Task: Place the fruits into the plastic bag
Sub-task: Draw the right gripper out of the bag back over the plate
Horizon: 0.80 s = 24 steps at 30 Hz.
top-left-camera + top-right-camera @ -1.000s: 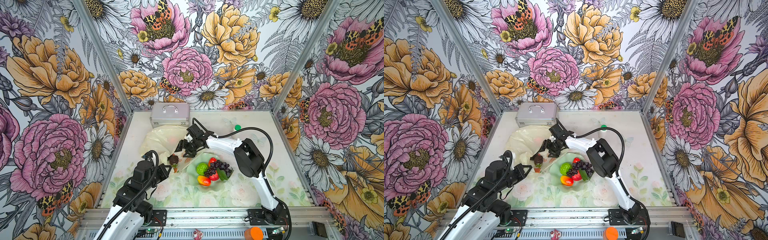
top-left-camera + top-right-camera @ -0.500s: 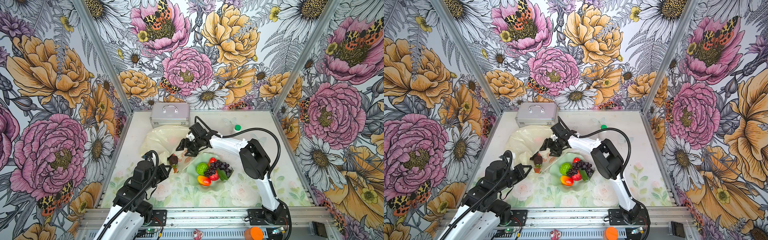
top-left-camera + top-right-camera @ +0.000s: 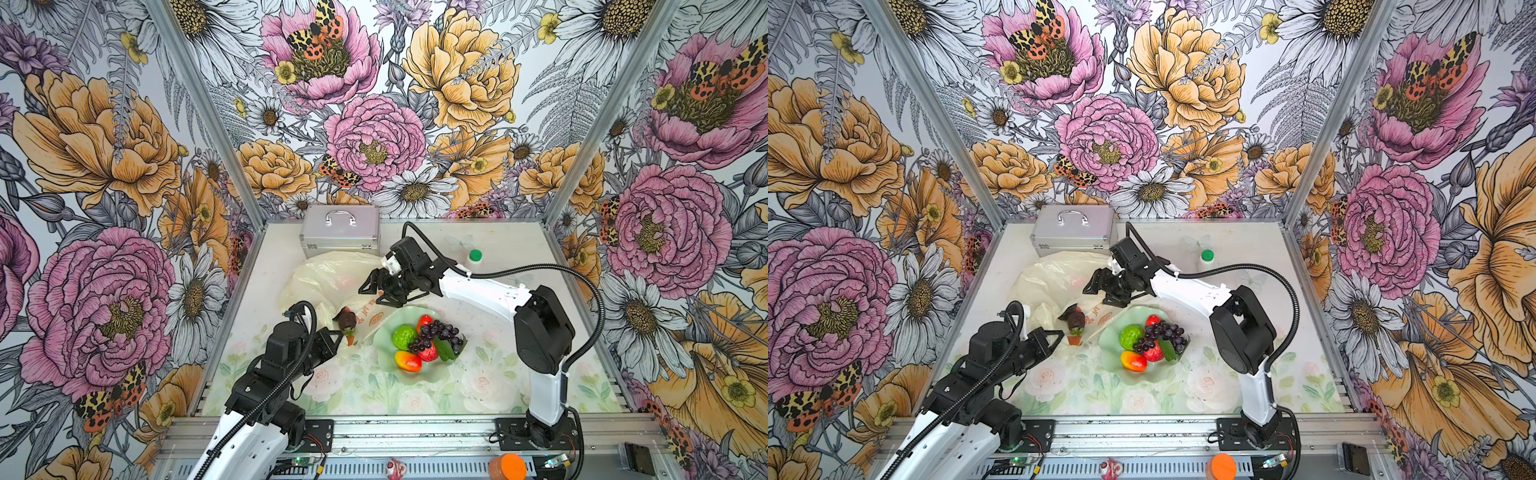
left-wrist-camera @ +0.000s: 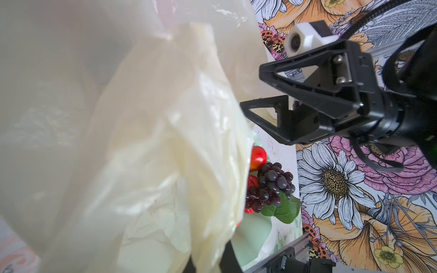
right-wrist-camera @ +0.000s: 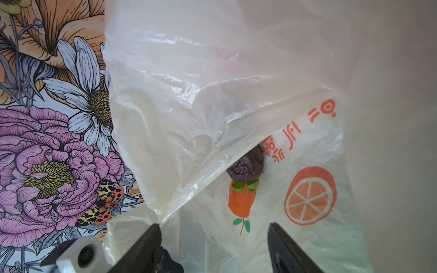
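Right wrist view shows plastic bag — crinkly, translucent, orange-printed.

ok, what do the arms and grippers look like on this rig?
Both alike: left arm and right arm have white link shells, black joint housings and a black corrugated cable conduit each. The left gripper and right gripper are black, with open triangular-frame fingers and a white camera block at the wrist.

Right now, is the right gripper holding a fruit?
No, the right gripper has open jaws with nothing between them, over the plastic bag.
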{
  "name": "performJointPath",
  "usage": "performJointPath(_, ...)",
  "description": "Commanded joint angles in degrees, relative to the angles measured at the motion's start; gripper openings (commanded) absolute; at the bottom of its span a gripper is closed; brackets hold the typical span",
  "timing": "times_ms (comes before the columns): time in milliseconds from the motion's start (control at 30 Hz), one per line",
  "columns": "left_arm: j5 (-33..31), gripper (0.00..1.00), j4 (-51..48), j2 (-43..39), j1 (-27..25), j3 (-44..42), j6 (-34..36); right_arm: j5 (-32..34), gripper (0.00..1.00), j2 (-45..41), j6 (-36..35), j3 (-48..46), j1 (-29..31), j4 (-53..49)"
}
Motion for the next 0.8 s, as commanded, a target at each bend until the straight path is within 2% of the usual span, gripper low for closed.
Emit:
performJointPath(0, 1.4, 0.0, 1.3, -0.6, 0.1, -0.3, 1.0, 2.0, 0.73, -5.4, -0.5, -2.2, -0.2, 0.5)
performJointPath(133, 1.9, 0.0, 1.4, -0.7, 0.0, -0.3, 1.1, 3.1, 0.72, -10.5, -3.4, -5.5, -0.2, -0.1)
performJointPath(267, 2.2, 0.0, 1.5, -0.9, -0.2, -0.4, 1.1, 5.0, 0.71, -16.5, -10.0, -8.3, -0.2, -3.8)
performJointPath(467, 2.3, 0.0, 1.6, -1.0, -0.5, -0.4, 1.2, 13.8, 0.72, -26.1, -23.0, -11.4, -0.6, -13.9)
performJointPath(633, 2.5, 0.0, 1.9, -0.8, -0.7, -0.4, 1.3, 20.5, 0.79, -32.3, -30.1, -13.5, -1.1, -20.8)
performJointPath(767, 3.0, 0.0, 2.1, -0.5, -0.5, -0.4, 1.4, 24.8, 0.86, -34.2, -34.8, -14.5, -1.4, -26.8)
